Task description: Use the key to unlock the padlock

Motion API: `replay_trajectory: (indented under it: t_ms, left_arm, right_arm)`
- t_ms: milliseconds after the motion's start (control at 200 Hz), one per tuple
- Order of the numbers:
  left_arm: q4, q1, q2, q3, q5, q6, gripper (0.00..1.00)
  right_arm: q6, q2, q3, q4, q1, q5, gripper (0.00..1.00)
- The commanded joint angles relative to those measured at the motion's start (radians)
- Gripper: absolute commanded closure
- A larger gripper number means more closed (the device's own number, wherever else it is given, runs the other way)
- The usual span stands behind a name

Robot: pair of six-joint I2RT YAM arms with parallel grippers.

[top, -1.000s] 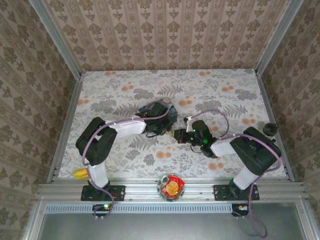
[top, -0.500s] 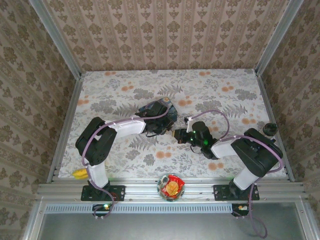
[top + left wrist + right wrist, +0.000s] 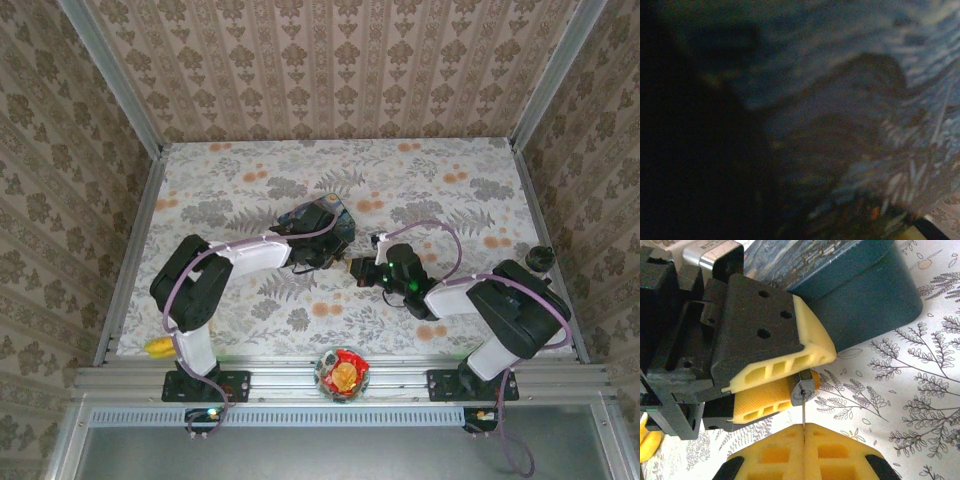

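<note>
Your left gripper (image 3: 812, 371), black with pale yellow pads, is clamped on the tiny blackish padlock (image 3: 804, 385) with its small silvery part; the padlock sits right at the tips of those pads, just beside the near corner of the dark blue, swirl-painted rectangular box (image 3: 865, 295).

Your right gripper (image 3: 803, 434) has its yellow fingertips pressed together on the thin silvery metal key (image 3: 803, 415); the blade runs straight from between the pads to the padlock's end and meets it; you cannot tell from the right wrist view whether the tip is seated in the keyhole.

From the overhead camera, both arms meet near the middle of the floral-patterned table (image 3: 230, 190), with the right gripper facing the left one tip to tip, and the blue box on the far side of them.

The left wrist camera gives you a blurred, dim close-up of the box's blue painted surface; nothing finer can be read there.

A round bowl with red and yellow contents (image 3: 342, 372) rests on the near rail between the arm bases; a small yellow object (image 3: 160, 347) lies at the table's near left corner.
</note>
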Motion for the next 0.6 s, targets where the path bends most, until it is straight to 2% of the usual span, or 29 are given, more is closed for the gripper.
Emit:
replay_trajectory:
  t_ms: [0,595]
  left_arm:
    - [-0.052,0.007,-0.007,-0.034,0.103,-0.117,0.9]
    - [-0.043,0.01,0.003,-0.032,0.111,-0.125,0.9]
  right_arm:
    - [-0.028,-0.021,-0.022,0.019,0.0,0.025,1.0]
    - [-0.033,-0.047,-0.023,0.032,0.0,0.03,1.0]
